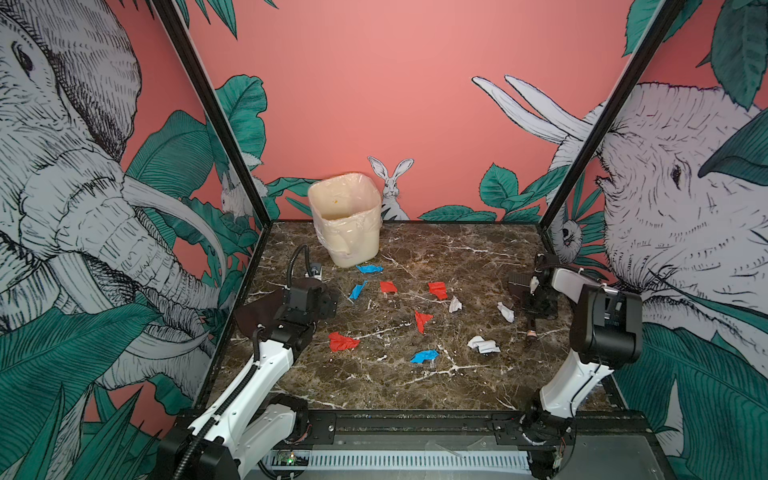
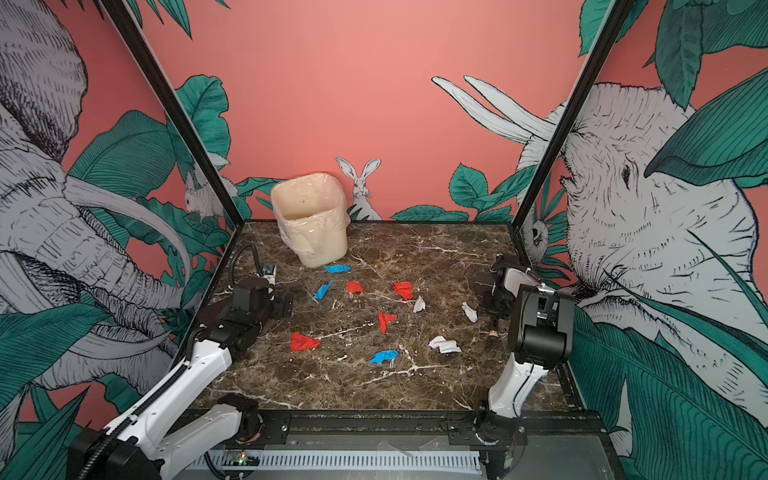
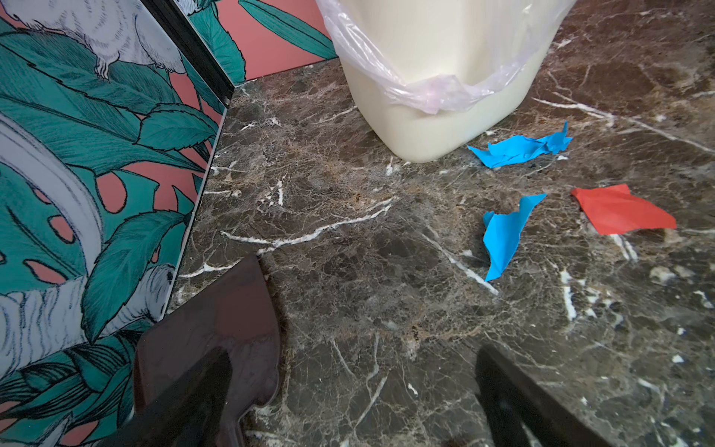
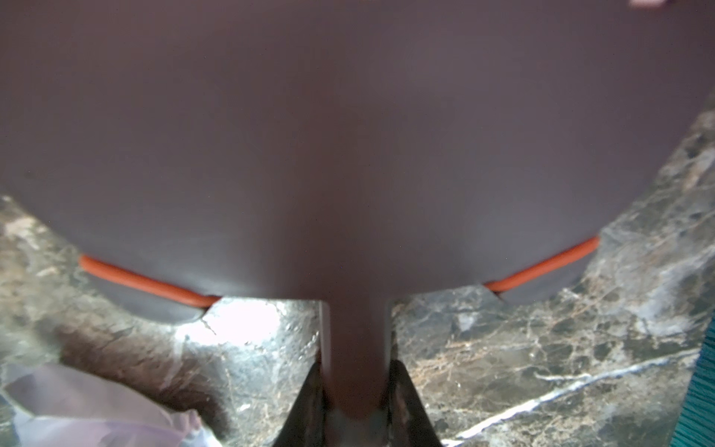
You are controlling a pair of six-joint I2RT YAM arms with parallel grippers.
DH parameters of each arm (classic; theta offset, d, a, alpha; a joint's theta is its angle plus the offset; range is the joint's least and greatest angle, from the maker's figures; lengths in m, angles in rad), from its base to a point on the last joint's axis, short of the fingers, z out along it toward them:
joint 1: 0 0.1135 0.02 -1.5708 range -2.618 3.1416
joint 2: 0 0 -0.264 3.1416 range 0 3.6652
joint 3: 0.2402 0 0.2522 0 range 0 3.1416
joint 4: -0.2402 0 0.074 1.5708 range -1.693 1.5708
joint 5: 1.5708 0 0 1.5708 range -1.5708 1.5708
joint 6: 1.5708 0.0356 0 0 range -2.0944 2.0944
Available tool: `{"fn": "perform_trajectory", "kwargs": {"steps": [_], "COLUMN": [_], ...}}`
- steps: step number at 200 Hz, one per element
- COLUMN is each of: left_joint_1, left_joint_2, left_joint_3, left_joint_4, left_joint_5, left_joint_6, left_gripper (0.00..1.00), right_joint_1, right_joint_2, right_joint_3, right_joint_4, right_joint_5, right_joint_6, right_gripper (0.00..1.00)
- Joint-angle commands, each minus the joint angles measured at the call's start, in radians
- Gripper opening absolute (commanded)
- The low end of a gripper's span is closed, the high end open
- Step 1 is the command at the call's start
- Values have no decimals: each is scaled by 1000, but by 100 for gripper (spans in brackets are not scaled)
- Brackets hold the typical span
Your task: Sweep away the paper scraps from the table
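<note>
Right wrist view — tight grip of the right hand (image 4: 356, 371) on the narrow stem of a dark plum flat tool (image 4: 348, 135).
Wide-open left hand (image 3: 352, 350), nothing held, well above the desk (image 1: 374, 386) by a dark brown plate (image 3: 216, 317); paper scraps (image 1: 423, 320) in red, blue and white strewn over the desk's middle between the arms — one blue just beside the cream lined bin (image 1: 353, 241).
</note>
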Motion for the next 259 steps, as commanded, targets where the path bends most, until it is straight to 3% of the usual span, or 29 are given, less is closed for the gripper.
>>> {"fn": "perform_trajectory", "kwargs": {"steps": [1,114,162,229,259], "left_joint_1": [-7,-32,-120,-326,-363], "left_joint_2": [-21,-22,3,25,32], "left_joint_3": [13,17,78,207,238], "left_joint_4": [-16,-9,-54,-140,-98], "left_joint_5": [-16,52,85,115,202], "left_joint_6": [-23,-79,-88,-195,-293], "left_gripper": [100,100,100,100,100], "right_joint_1": [1,25,62,277,365], "right_joint_2": [39,-169,-296,-425,-476], "right_joint_3": [-8,10,28,87,90], "right_joint_4": [-10,-34,-62,-142,-149], "right_joint_5": [-8,31,8,-16,-40], "right_joint_6": [-4,10,38,58,64], "right_gripper": [3,0,0,0,0]}}
